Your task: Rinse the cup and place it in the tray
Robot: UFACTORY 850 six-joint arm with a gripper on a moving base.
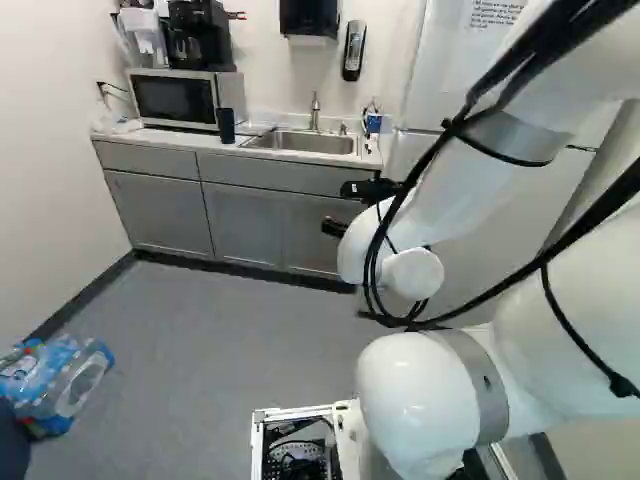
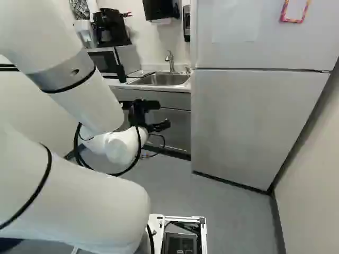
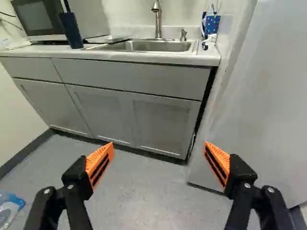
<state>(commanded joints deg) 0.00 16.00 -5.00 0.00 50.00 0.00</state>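
Note:
My gripper (image 2: pixel 164 114) is held in front of the cabinets, below counter height. In the wrist view the gripper (image 3: pixel 159 145) stands wide open with nothing between its orange pads. A tall dark blue cup (image 3: pixel 71 29), something thin rising from its top, stands upright on the counter ahead, between microwave and sink; it also shows in the left base view as a dark cup (image 1: pixel 226 125). A flat, light tray-like piece (image 3: pixel 106 38) lies beside it, towards the steel sink (image 3: pixel 160 46). The faucet (image 3: pixel 158 18) rises behind the basin.
Grey cabinets (image 3: pixel 153 120) stand below the counter (image 1: pixel 180 137), which carries a microwave (image 1: pixel 175 98) and a blue dotted mug (image 3: pixel 211 25) holding items. A tall fridge (image 2: pixel 249 121) stands right of the sink. Wrapped bottles (image 1: pixel 60 380) lie on the floor at the left.

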